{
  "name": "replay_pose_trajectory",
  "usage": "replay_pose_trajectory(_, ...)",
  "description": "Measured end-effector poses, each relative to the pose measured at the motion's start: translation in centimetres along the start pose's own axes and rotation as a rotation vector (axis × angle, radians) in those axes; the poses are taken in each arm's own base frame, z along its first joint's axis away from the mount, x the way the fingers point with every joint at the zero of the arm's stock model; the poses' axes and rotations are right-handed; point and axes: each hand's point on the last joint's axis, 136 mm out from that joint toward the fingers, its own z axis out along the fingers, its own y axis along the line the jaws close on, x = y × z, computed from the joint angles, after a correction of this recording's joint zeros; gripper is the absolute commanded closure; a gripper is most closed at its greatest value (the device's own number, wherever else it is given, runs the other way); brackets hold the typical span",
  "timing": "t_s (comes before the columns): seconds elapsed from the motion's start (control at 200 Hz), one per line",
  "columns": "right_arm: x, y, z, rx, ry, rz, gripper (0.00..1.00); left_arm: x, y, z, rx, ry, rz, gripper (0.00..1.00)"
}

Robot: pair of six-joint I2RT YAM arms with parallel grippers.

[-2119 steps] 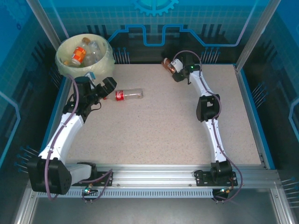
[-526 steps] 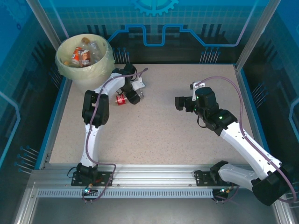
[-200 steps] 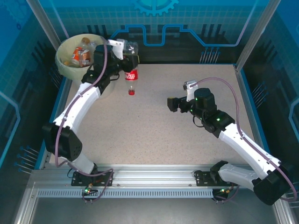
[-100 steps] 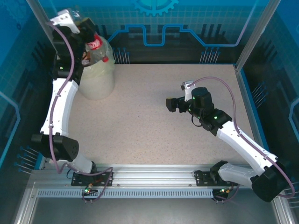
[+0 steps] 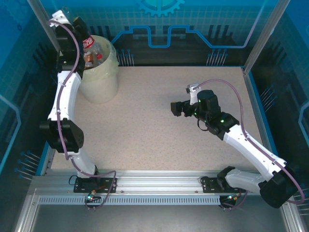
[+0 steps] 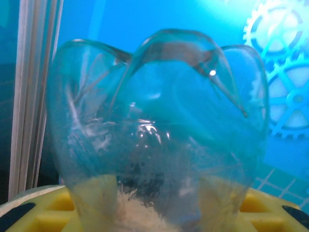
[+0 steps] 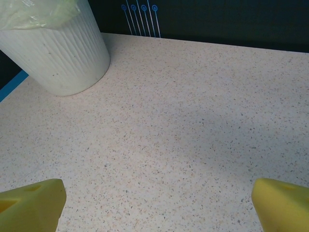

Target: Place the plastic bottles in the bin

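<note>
My left gripper is raised at the back left, opening around the base of a clear plastic bottle with a red label. The bottle slants cap-down over the mouth of the bin. In the left wrist view the bottle's lobed clear base is close up between my yellow fingers. Other plastic bottles lie inside the bin on its yellowish bag. My right gripper hovers open over the middle of the table; its yellow fingertips stand far apart above bare tabletop, and the ribbed white bin stands far ahead on the left.
The speckled tabletop is ringed by a blue rim and aluminium frame posts. The bin stands in the back left corner against the rear wall.
My left arm has swung the red-labelled bottle up and left from the table to over the bin. The right arm has risen, moved across the table and opened its gripper.
</note>
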Motion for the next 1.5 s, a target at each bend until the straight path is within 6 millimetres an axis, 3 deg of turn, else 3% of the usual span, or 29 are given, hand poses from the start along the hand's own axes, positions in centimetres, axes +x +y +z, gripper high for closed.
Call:
replay_pose_trajectory(0.34, -0.5, 0.2, 0.4, -0.003, 0.004, -0.001, 0.0, 7.9, 3.0, 1.1, -0.071, 0.139, 0.005, 0.52)
replay_pose_trajectory(0.475, -0.7, 0.4, 0.6, -0.013, 0.009, 0.0, 0.0, 8.5, 4.2, 0.9, -0.147, 0.138, -0.062, 0.47)
replay_pose_trajectory(0.61, -0.4, 0.6, 0.8, -0.022, 0.02, -0.001, 0.0, 8.5, 5.6, 0.6, -0.236, 0.122, -0.128, 0.3)
replay_pose_trajectory(0.735, -0.2, 0.6, 0.8, -0.022, 0.027, -0.001, 0.0, 9.1, 7.9, -0.1, -0.362, 0.142, -0.163, 0.23)
replay_pose_trajectory(0.905, 0.0, 0.5, 0.9, -0.018, 0.039, -0.002, 0.0, 8.7, 8.8, -0.9, -0.432, 0.152, -0.203, 0.08)
replay_pose_trajectory(1.03, 0.2, 0.5, 0.9, -0.017, 0.045, -0.002, 0.0, 7.8, 9.2, -1.4, -0.465, 0.151, -0.215, 0.04)
replay_pose_trajectory(1.186, 0.2, 0.5, 0.9, -0.017, 0.046, -0.002, 0.0, 5.4, 10.5, -3.0, -0.511, 0.12, -0.241, 0.02)
replay_pose_trajectory(1.386, 0.2, 0.4, 0.9, -0.013, 0.045, -0.002, 0.0, 1.8, 13.8, -5.0, -0.571, 0.078, -0.284, 0.01)
replay_pose_trajectory(1.501, 0.0, 0.2, 0.6, -0.001, 0.033, -0.003, 0.0, 0.2, 13.6, -6.1, -0.521, 0.089, -0.299, 0.01)
